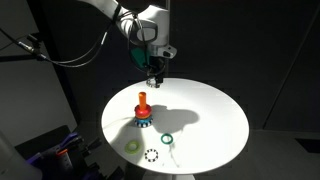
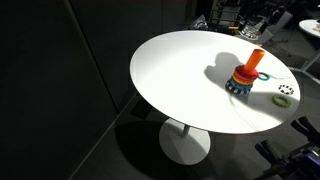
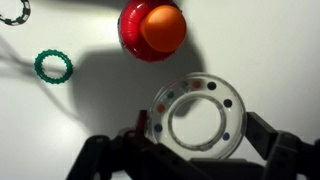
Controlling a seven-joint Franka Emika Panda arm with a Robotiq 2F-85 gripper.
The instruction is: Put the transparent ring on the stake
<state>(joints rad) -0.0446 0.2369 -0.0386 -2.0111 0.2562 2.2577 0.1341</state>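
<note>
Dark surroundings close in on a round white table (image 1: 210,110), lit brightly from above and seen in both exterior views (image 2: 180,70). On it stands the stake (image 1: 143,108), an orange-red peg on a wider round base rimmed in blue-teal, left of the table's middle in an exterior view. The robot's arm and gripper throw a large shadow across the tabletop.

Toward the near edge lie 3 loose rings: a green ring (image 1: 168,138), a black-and-white dotted ring (image 1: 151,155) and a pale yellow-green ring (image 1: 132,146). All 3 lie flat and apart from the stake.

The gripper (image 1: 153,76) hangs in the air above the far part of the table, clear of the surface and slightly right of the stake — not directly over it.

In the wrist view the gripper (image 3: 198,130) has its 2 dark fingers pressed against opposite sides of the transparent ring (image 3: 235,108), which it grips flat between them. The ring is clear, with small coloured dots around its band, and the white tabletop (image 3: 260,50) shows through its hole. The stake (image 3: 152,28) appears from above as an orange top inside a red circle, at the upper edge of that view, beside the held ring and not inside its hole. The green ring (image 3: 53,66) lies well to the left, and the dotted ring (image 3: 12,12) is cut off at the top left corner.
</note>
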